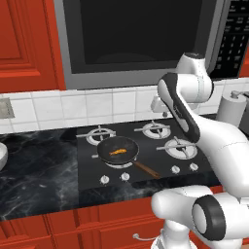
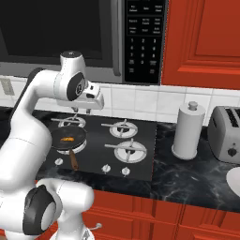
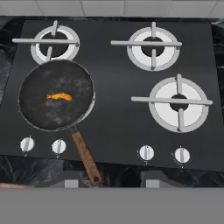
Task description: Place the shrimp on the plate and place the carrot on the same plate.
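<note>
A white bowl [image 1: 2,155] is seen at the far left, on the dark marble counter [image 1: 39,170] well to the left of the cooktop [image 1: 146,146]. On the cooktop's front left burner a black pan [image 1: 118,150] is set, its wooden handle [image 1: 147,169] pointed towards the cooktop's front edge and slightly rightwards. The shrimp [image 1: 118,151] is found inside the pan, near the middle of its base; in the hand view it is shown as a small orange piece lying flat on the dark surface.

The gripper [image 2: 81,111] is held in the air above the cooktop's front middle part, higher than the pan and apart from it. Its fingertips [image 3: 72,182] are spread apart, with nothing clasped between them, so the claw is released.

The three other burners of the cooktop are left bare, and four white knobs [image 3: 146,152] are lined along the cooktop's front edge. A microwave [image 2: 93,37] is mounted above the cooktop.

To the right of the cooktop, a paper towel roll [image 2: 188,131] is stood upright on the counter. Further right of the cooktop a toaster [image 2: 227,134] is placed, and the plate [image 2: 234,181] is partly seen in front of it, cut off by the picture's edge.
</note>
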Available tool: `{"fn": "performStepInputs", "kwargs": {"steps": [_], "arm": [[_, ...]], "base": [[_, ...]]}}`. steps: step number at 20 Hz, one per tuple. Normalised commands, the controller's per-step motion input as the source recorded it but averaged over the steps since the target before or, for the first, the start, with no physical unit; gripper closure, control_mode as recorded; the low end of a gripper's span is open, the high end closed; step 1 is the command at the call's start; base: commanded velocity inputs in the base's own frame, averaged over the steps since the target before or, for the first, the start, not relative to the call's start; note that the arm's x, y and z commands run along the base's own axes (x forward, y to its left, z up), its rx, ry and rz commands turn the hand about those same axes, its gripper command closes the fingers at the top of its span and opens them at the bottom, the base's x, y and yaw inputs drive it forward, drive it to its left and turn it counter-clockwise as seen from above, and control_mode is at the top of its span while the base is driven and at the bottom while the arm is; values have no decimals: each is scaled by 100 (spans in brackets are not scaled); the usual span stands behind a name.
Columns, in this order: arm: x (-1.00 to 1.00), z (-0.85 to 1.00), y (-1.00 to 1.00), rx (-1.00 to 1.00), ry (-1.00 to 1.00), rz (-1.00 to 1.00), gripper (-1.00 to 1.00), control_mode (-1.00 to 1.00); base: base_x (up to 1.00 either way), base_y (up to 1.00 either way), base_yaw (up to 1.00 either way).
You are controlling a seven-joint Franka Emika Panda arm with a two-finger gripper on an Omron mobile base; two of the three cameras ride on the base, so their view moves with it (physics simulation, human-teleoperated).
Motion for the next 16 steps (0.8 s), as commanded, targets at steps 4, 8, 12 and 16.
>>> {"fn": "performStepInputs", "kwargs": {"steps": [4,8,12,16], "arm": [[0,-9,14,0,0,1,-100,-100],[0,-37,50,0,0,15,-100,-100],[0,-45,63,0,0,20,-100,-100],[6,-39,54,0,2,21,-100,-100]], "base": [[0,0,0],[0,0,0],[0,0,0],[0,0,0]]}}
